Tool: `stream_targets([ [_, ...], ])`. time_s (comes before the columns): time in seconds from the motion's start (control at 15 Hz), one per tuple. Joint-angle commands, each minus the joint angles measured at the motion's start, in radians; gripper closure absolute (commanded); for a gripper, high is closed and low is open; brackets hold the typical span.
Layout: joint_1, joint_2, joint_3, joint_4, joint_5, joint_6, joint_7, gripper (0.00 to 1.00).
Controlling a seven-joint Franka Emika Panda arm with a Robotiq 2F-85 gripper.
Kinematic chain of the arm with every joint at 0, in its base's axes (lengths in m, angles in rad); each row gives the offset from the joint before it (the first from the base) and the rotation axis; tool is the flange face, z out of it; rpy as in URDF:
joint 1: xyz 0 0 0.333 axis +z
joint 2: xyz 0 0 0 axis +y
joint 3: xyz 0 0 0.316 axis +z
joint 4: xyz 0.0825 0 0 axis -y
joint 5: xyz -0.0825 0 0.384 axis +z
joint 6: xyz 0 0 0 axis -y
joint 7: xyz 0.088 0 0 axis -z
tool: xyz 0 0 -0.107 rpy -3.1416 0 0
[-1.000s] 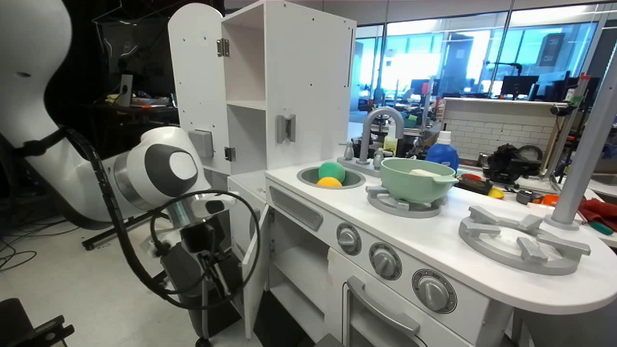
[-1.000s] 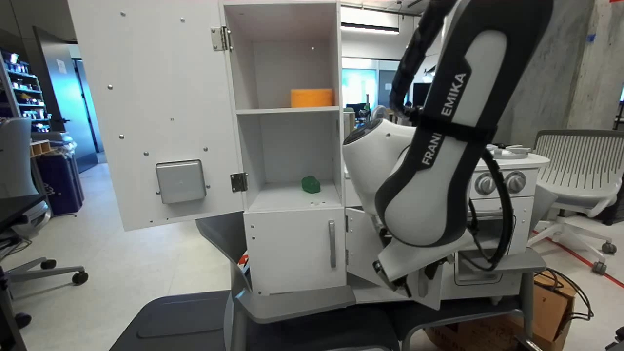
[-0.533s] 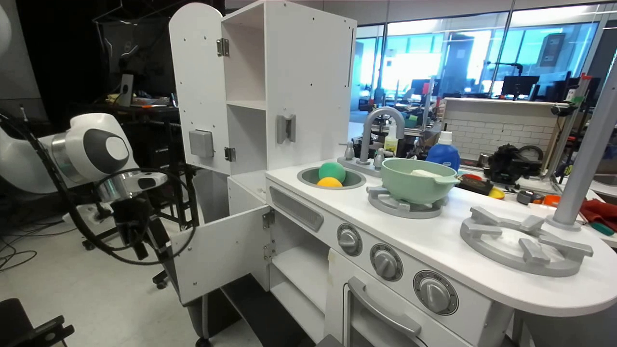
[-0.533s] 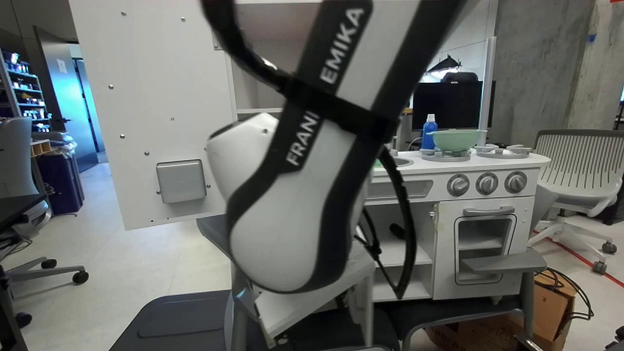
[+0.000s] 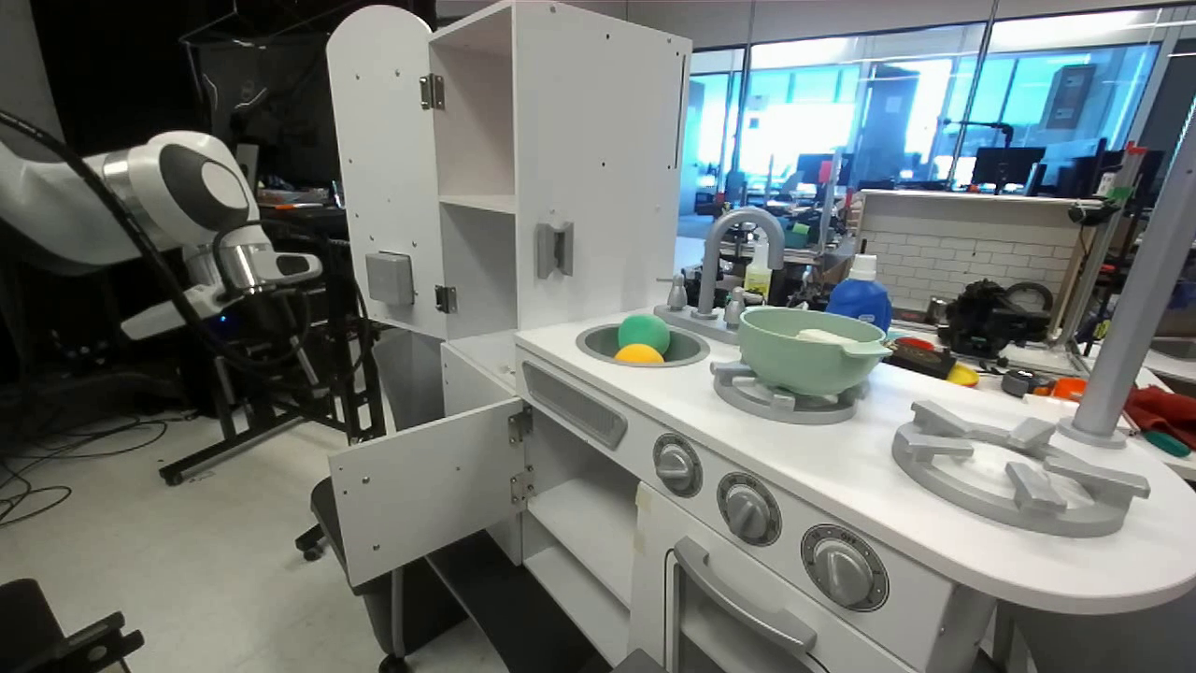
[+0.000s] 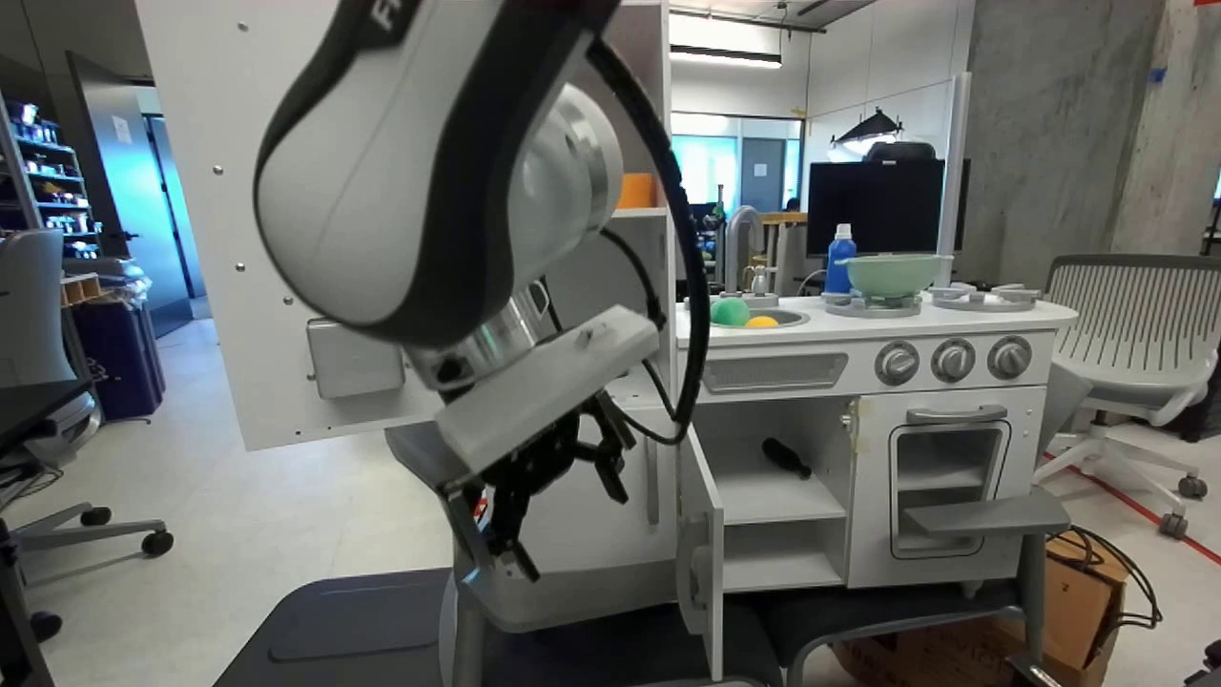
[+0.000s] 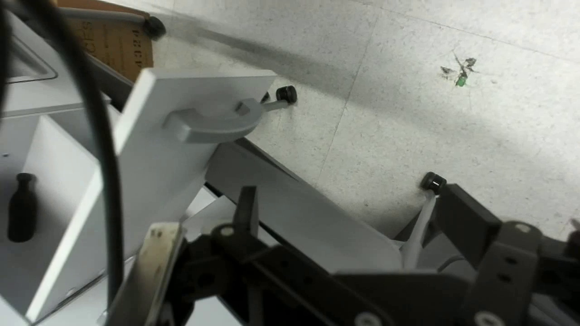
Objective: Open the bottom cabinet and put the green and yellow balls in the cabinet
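Observation:
The bottom cabinet (image 5: 581, 509) stands with its white door (image 5: 430, 491) swung far out, its inside in sight in both exterior views. On the door's outer face, the curved grey handle (image 7: 217, 127) appears in the wrist view. The green ball (image 5: 644, 332) and the yellow ball (image 5: 640, 354) lie together in the round grey sink (image 5: 690, 357) on the counter. My gripper (image 6: 572, 523) hangs to the left of the swung-out door in an exterior view, apart from the handle. Its fingers stand wide apart in the wrist view, the gripper (image 7: 355, 213) holding nothing.
A dark bottle-like object (image 6: 786, 458) lies on the cabinet's upper shelf. The tall cupboard's door (image 5: 388, 168) is swung out too. A pale green bowl (image 5: 811, 350) sits on a burner beside the sink. Grey chair seats (image 6: 353, 620) stand under and before the kitchen.
The cabinet door has swung much wider, pulled along by my gripper. My gripper has since let go of it, opened, risen and moved away from the door.

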Motion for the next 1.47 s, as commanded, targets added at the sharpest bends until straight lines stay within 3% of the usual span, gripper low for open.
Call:
stream_targets([
  [0.0,-0.068,-0.116,0.011,0.001,0.008,-0.152,-0.094,0.0],
  [0.33,-0.223,-0.251,0.011,-0.004,0.0,-0.278,-0.148,0.0],
  [0.6,-0.387,-0.268,-0.003,0.026,0.011,-0.234,-0.233,0.0],
  [0.93,-0.549,-0.136,-0.006,0.219,0.056,-0.22,-0.354,0.0],
  [1.13,-0.584,-0.02,-0.005,0.393,0.086,-0.225,-0.391,0.0],
  [1.4,-0.578,0.133,-0.001,0.598,0.12,-0.203,-0.398,0.0],
])
